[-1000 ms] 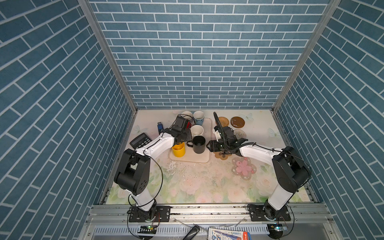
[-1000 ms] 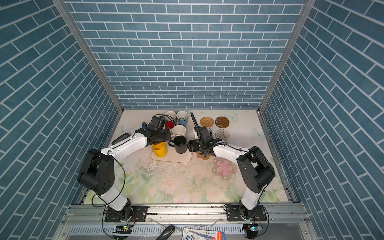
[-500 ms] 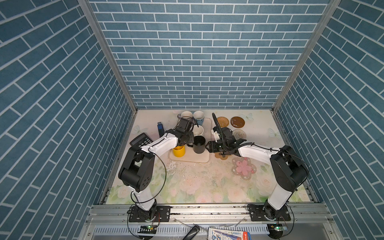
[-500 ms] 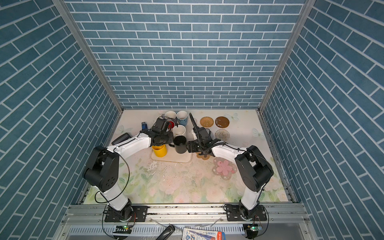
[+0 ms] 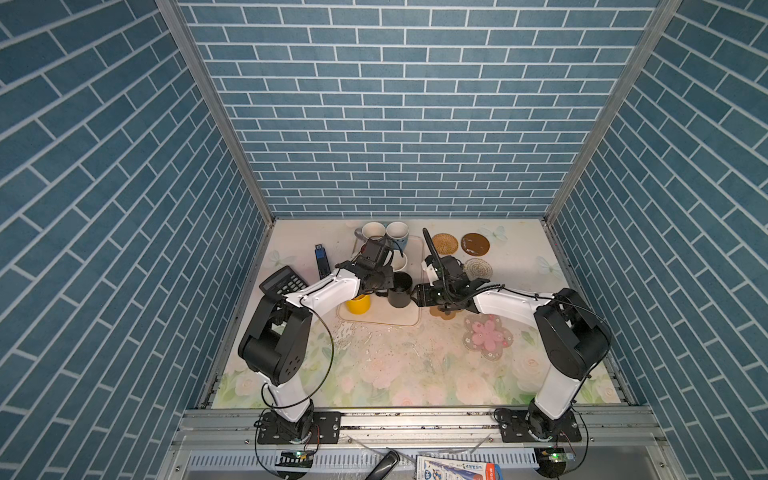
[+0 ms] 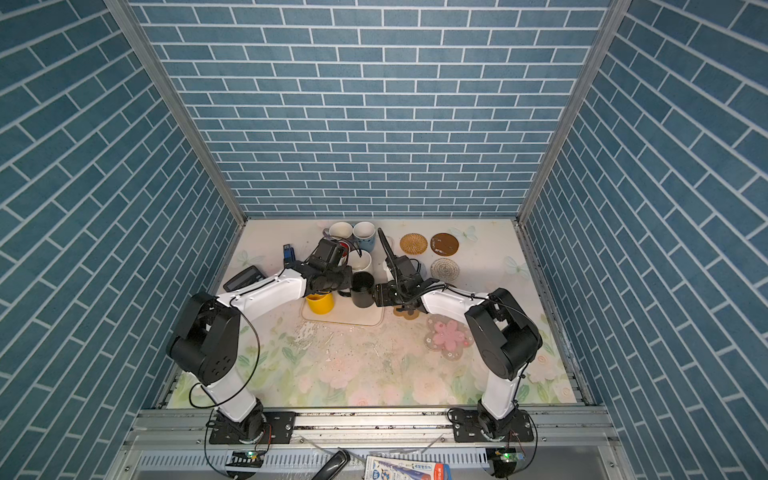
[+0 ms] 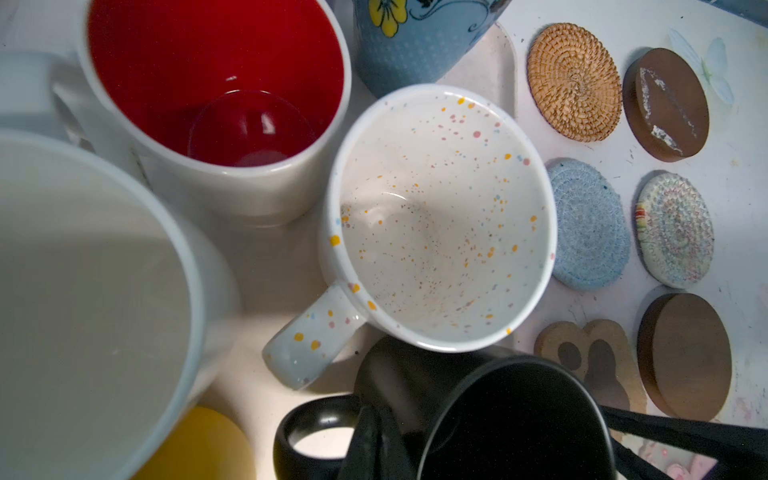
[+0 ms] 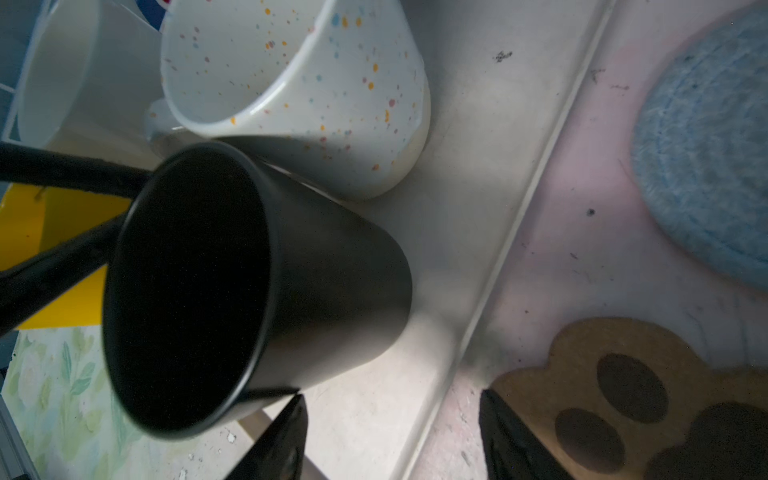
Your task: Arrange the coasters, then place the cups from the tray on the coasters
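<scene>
Left wrist view looks down on the black cup (image 7: 515, 419), upright on the tray (image 5: 386, 318) near the edge facing the coasters, with the left gripper (image 7: 368, 419) and its jaws closed on nothing beside the cup's handle. The right gripper (image 8: 395, 440) hangs just beside the cup's opposite side, above the tray's rim, jaws apart and holding nothing. On the tray, a speckled white cup (image 7: 440, 216) stands close behind the black one, the yellow cup (image 5: 358, 303) is beside it under the left arm, and farther back are the red-inside cup (image 7: 216, 83), the light blue cup (image 7: 415, 41) and a plain white cup (image 7: 83, 291). Beside the tray, flat on the tabletop (image 5: 395, 374), lie the woven tan coaster (image 7: 575, 81), pale blue knit coaster (image 7: 590, 224), paw-shaped coaster (image 7: 590, 361), two brown discs (image 7: 665, 104) (image 7: 685, 357) and the whitish woven coaster (image 7: 675, 230). The pink flower coaster (image 5: 487, 336) lies nearer the front. A black calculator (image 5: 284, 281) sits at the tabletop's left edge.
</scene>
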